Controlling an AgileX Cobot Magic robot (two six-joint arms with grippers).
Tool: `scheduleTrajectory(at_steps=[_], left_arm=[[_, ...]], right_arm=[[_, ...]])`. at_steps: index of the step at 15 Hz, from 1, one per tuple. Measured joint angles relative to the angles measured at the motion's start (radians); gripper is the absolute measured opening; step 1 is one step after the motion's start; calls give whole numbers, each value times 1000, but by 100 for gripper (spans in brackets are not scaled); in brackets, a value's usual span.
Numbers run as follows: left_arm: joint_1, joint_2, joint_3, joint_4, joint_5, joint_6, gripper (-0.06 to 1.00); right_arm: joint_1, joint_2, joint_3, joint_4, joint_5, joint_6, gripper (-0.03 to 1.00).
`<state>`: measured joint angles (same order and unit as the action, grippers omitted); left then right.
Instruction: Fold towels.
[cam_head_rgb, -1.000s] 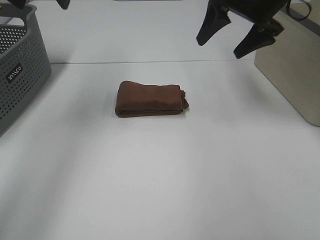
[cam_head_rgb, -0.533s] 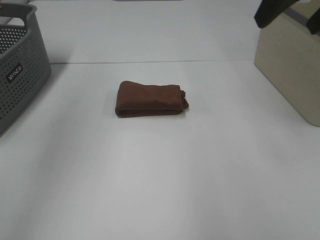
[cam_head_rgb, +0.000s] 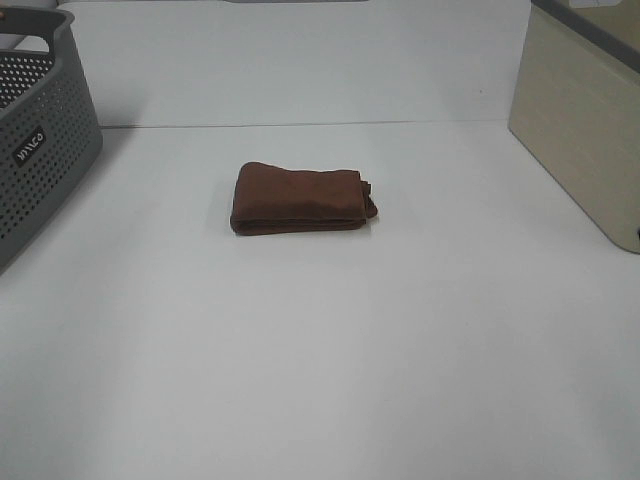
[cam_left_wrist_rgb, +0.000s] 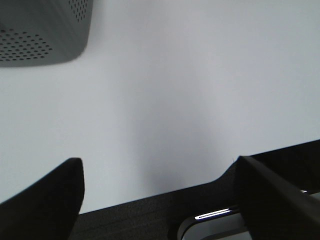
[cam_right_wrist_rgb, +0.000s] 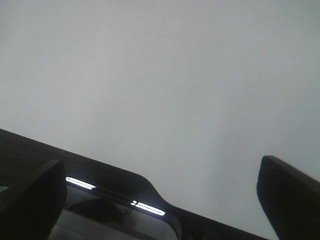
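While 1 folded towel (cam_head_rgb: 303, 199) lies mid-table, well clear of both grippers, 1 basket (cam_head_rgb: 40, 130) sits left; left gripper (cam_left_wrist_rgb: 160, 200) and right gripper (cam_right_wrist_rgb: 160, 200) gape empty, gone from overhead since before.
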<state>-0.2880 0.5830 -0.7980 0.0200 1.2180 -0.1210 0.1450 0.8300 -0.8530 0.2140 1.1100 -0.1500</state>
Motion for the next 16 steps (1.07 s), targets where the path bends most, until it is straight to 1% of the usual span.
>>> scheduleTrajectory(at_steps=[1,2,3,6,7,10,13,16], left_arm=[[0,-106,66,-10,1,27,77],[0,-309,162,-44,3,97,77],[0,-357,182,-56,3,113,77],[0,-542,248,-122,2,170,77],[0,-574,249,-136,-7,191,77],[0,-587,257,-163,-61,234,77],[0,-587,283,-171,-129,243,77],[0,-586,297,-182,-156,248,77]], right_arm=[[0,-96,80,-17,-28,0,97],[0,-284,210,-58,-58,-1,97],[0,-322,232,-63,-60,-1,97],[0,-574,334,-75,-60,-9,97],[0,-635,343,-76,-57,-10,97],[0,-761,348,-88,-52,-10,97],[0,-779,348,-107,-50,-10,97],[0,-779,348,-108,-50,-10,97]])
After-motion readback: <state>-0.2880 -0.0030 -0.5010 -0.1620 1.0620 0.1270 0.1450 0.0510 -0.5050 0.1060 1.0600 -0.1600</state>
